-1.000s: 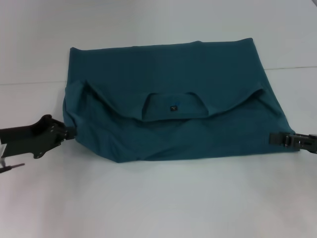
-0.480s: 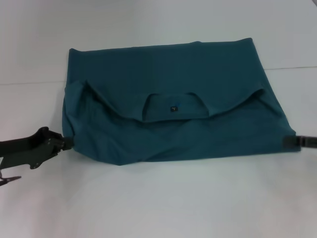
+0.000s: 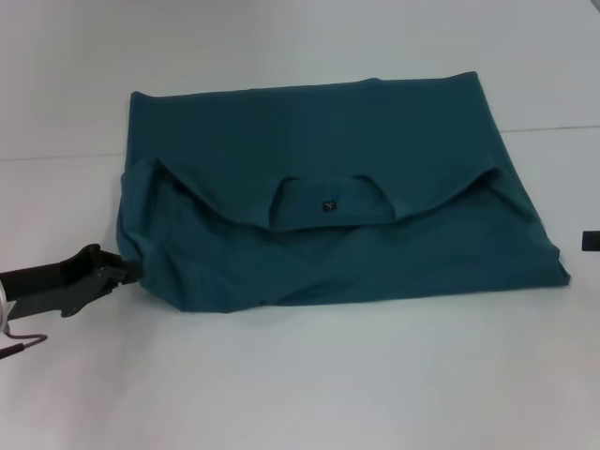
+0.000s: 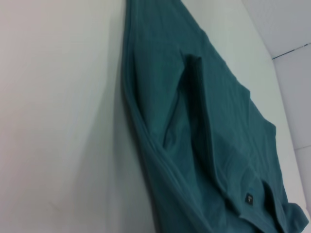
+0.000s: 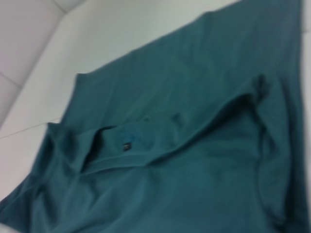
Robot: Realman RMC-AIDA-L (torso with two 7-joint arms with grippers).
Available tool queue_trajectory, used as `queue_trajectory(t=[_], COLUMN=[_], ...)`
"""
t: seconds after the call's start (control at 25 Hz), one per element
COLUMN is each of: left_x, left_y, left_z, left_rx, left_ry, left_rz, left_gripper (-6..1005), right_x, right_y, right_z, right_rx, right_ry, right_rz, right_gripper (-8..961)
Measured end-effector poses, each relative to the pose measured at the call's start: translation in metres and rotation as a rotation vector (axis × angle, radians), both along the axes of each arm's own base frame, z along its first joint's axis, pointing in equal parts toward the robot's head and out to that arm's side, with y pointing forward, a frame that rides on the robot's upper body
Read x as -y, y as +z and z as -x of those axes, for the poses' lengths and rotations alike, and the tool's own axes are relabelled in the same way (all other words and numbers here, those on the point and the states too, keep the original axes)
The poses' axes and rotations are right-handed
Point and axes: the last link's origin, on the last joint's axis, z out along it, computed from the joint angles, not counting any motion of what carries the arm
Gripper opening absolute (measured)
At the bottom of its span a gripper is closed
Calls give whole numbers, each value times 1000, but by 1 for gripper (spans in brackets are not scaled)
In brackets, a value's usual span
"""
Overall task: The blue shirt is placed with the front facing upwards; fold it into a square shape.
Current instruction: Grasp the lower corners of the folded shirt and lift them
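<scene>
The blue shirt (image 3: 328,178) lies folded across on the white table, its neck opening and small dark label (image 3: 328,203) facing up at the middle. My left gripper (image 3: 134,270) sits low at the shirt's near left corner, its tip against the cloth edge. Only a dark sliver of my right gripper (image 3: 592,241) shows at the right edge of the head view, apart from the shirt's near right corner. The left wrist view looks along the shirt (image 4: 194,136) and its label (image 4: 249,198). In the right wrist view the shirt (image 5: 194,160) spreads out with the label (image 5: 127,145).
The white table (image 3: 328,375) stretches bare in front of the shirt. A seam line (image 3: 553,128) crosses the surface behind it.
My right gripper has pulled away to the right, off the shirt's near right corner and almost out of view. The left gripper has dropped slightly lower and stays at the left corner.
</scene>
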Motion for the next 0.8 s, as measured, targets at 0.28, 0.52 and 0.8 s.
queue_trajectory(t=[0.28, 0.52, 0.8], left_x=[-3, -5, -5], left_y=[-2, -4, -5], left_z=[-3, -5, -5], left_rx=[-9, -10, -10], left_ry=[-11, -15, -16], left_rz=[-9, -14, -24], left_gripper=[30, 30, 30], right_x=[-23, -41, -51], right_y=[-2, -23, -54], right_z=[-11, 4, 8], right_rx=[110, 169, 216], right_ry=[-134, -59, -67], right_rz=[-53, -35, 29], right_gripper=[702, 700, 697])
